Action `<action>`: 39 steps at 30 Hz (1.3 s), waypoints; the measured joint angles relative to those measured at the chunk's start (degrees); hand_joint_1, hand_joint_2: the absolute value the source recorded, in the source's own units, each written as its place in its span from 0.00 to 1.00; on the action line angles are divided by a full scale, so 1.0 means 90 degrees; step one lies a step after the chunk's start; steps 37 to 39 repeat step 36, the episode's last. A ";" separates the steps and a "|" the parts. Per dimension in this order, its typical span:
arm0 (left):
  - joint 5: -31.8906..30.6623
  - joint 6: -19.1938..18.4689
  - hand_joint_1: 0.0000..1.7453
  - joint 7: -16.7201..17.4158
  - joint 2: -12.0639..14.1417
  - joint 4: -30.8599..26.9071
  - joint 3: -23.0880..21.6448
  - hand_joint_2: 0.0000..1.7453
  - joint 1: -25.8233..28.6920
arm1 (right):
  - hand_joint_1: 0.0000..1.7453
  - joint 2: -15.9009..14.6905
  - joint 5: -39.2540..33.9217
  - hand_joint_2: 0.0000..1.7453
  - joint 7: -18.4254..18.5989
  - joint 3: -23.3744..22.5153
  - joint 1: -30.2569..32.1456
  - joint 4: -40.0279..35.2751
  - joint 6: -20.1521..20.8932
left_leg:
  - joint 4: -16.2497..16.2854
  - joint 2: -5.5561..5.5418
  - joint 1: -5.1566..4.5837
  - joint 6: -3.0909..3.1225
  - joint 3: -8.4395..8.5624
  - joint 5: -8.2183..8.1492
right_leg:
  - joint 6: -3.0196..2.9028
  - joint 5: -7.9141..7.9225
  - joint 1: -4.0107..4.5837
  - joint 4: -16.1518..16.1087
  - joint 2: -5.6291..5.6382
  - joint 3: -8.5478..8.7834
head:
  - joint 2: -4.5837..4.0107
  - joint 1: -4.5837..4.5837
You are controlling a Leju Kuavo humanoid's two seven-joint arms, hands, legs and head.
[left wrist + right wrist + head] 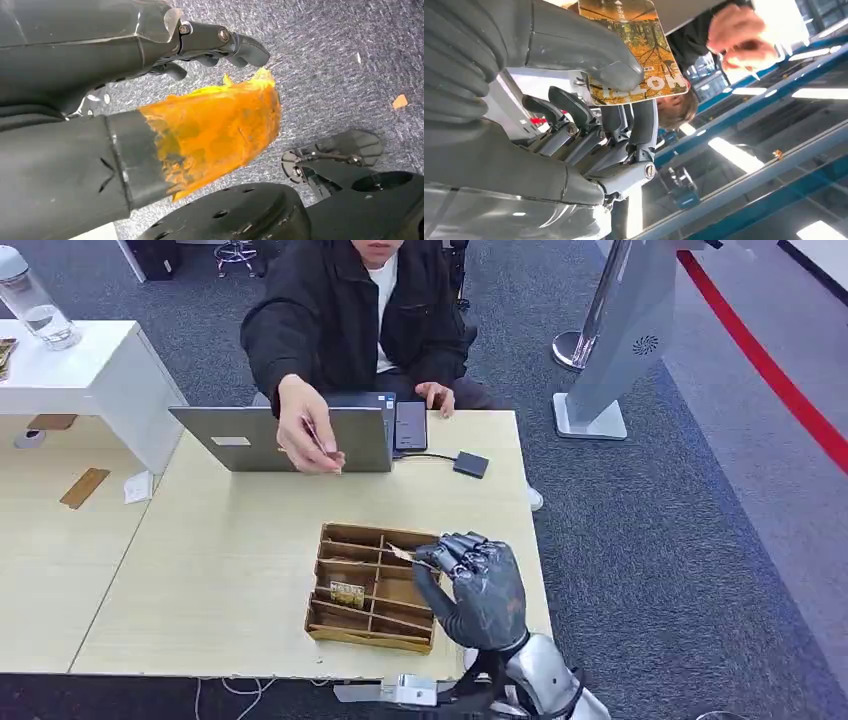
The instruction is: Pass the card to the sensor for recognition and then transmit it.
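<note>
Right hand (478, 585): over the right end of the tray (350, 625) on the table (200, 570), thumb pressing a card (636, 55) against the fingers (574, 107). Grip sits on one half of the card, likely so the free half can meet a reader. In the head view the card is an edge-on sliver at the fingertips.

Card: printed with an autumn-forest picture; its far end is cut off in the wrist view.

Left hand (220, 45): hanging beside the body over carpet, fingers loosely curled, holding nothing; thumb wrapped in orange tape.

Person: seated behind the laptop (285, 438), one hand (310, 435) reaching over its lid with something small and hard to identify.

Puck (471, 464): small, dark, cabled, beside the laptop; possibly the sensor, unconfirmed.

Tray: one compartment holds a small patterned item, too small to identify.
</note>
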 joint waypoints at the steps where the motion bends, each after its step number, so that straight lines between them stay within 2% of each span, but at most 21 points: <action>1: -0.0015 -0.0002 0.00 0.0000 0.0000 0.0000 -0.0017 0.00 0.0000 | 1.00 0.0017 -0.0039 1.00 0.0000 -0.0027 -0.0059 0.0032 0.0015 | 0.0000 0.0000 0.0000 0.0000 0.0000 0.0000 | 0.0000 0.0000 0.0000 0.0000 0.0000 0.0000 | 0.0000 0.0000; 11: -0.0063 -0.0015 0.00 -0.0007 0.0000 0.0000 -0.0109 0.00 0.0000 | 1.00 0.0226 -0.0095 1.00 0.0041 -0.0153 -0.0453 0.0384 0.0107 | 0.0000 -0.0001 0.0000 0.0000 -0.0002 0.0000 | 0.0000 0.0000 0.0000 0.0000 -0.0001 -0.0001 | 0.0000 0.0000; 22: -0.0102 -0.0036 0.00 -0.0007 0.0002 0.0000 -0.0151 0.00 -0.0002 | 1.00 0.0536 -0.0102 1.00 0.0209 -0.0158 -0.0880 0.0658 0.0510 | 0.0000 0.0000 0.0000 0.0000 -0.0003 0.0000 | 0.0000 0.0000 0.0000 0.0001 0.0000 -0.0003 | 0.0000 0.0000; 31: -0.0112 -0.0051 0.00 -0.0007 0.0002 0.0000 -0.0189 0.00 -0.0004 | 1.00 0.0743 -0.0112 1.00 0.0260 -0.0121 -0.1149 0.0843 0.0617 | 0.0000 0.0000 0.0001 0.0000 -0.0006 0.0000 | 0.0000 0.0000 0.0000 0.0001 0.0000 -0.0005 | 0.0000 0.0000; 32: -0.0112 -0.0051 0.00 -0.0007 0.0002 0.0000 -0.0189 0.00 -0.0003 | 0.84 0.0767 -0.0112 1.00 0.0265 -0.0099 -0.1182 0.0865 0.0624 | 0.0000 0.0000 0.0001 0.0000 -0.0006 0.0000 | 0.0000 0.0000 0.0000 0.0001 0.0000 -0.0005 | 0.0000 0.0000; 33: -0.0112 -0.0051 0.00 -0.0007 0.0002 0.0000 -0.0189 0.00 -0.0003 | 0.02 0.0791 -0.0116 1.00 0.0267 -0.0078 -0.1213 0.0886 0.0636 | 0.0000 0.0000 0.0001 0.0000 -0.0006 0.0000 | 0.0000 0.0000 0.0000 0.0001 0.0000 -0.0005 | 0.0000 0.0000; 39: -0.0109 -0.0051 0.00 -0.0010 0.0005 0.0000 -0.0192 0.00 -0.0004 | 0.00 0.0838 -0.0148 1.00 0.0279 -0.0012 -0.1277 0.0937 0.0651 | 0.0000 0.0000 0.0001 0.0000 -0.0006 0.0000 | 0.0000 0.0000 0.0000 0.0001 0.0000 -0.0005 | 0.0000 0.0000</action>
